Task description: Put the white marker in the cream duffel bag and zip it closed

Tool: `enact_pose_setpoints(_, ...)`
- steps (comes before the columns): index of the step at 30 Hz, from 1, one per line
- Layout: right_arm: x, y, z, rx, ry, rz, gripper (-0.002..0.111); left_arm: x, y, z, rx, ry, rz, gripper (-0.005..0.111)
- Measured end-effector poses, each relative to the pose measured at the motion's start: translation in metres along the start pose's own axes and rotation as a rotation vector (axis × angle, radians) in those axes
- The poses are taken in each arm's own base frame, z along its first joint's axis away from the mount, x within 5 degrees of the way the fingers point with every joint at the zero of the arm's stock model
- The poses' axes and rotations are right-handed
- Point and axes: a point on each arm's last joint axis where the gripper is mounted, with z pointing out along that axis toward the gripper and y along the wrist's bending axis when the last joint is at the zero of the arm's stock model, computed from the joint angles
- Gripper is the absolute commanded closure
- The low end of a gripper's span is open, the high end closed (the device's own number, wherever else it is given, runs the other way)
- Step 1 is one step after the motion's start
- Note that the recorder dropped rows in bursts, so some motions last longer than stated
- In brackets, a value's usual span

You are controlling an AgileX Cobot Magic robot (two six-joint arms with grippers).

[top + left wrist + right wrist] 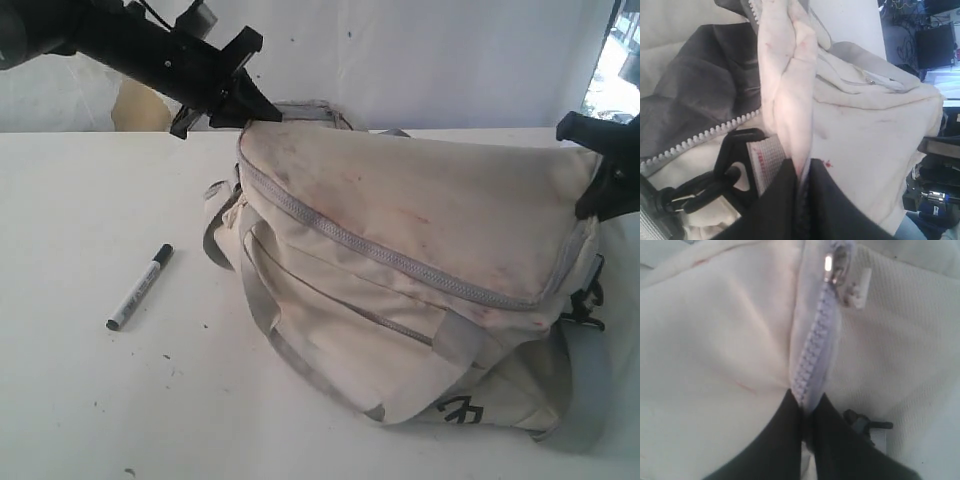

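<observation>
Red-stained cream duffel bag (420, 225) dwarfs black-capped white marker (140, 287).

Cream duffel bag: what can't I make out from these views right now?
- Exterior view: the inside of the cream duffel bag, hidden under its own top flap; lettering on the white marker, too small.
- Left wrist view: how far the opening runs; the fabric fold pinched in the left gripper blocks it.
- Right wrist view: the zipper pull, blurred and cut by the frame's edge; the right gripper covers the zipper's near end.
</observation>
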Motion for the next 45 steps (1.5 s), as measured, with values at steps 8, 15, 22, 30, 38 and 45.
enact_pose_setpoints(8, -0.019, -0.003, 0.016, 0.029, 0.077, -0.103, 0.108, 0.047, -0.001, -0.009, -0.041, 0.06, -0.096, 0.107)
enact_pose_setpoints(15, -0.031, 0.002, 0.008, 0.049, 0.027, -0.195, 0.108, 0.081, 0.02, 0.008, -0.018, 0.056, -0.133, 0.107)
enact_pose_setpoints(22, -0.031, 0.001, 0.02, 0.022, 0.052, -0.222, 0.08, 0.087, 0.029, 0.012, -0.051, 0.047, -0.114, 0.084)
enact_pose_setpoints(30, -0.025, -0.003, 0.019, 0.014, 0.117, -0.228, 0.047, 0.084, 0.037, 0.008, -0.121, 0.029, -0.063, 0.03)
enact_pose_setpoints(38, -0.025, 0.009, -0.017, 0.002, 0.034, -0.24, 0.047, 0.051, 0.015, -0.009, -0.134, -0.098, 0.086, 0.029)
enact_pose_setpoints(45, -0.024, 0.02, -0.029, -0.079, -0.008, -0.214, 0.049, 0.033, 0.014, -0.014, -0.214, -0.258, 0.123, 0.029)
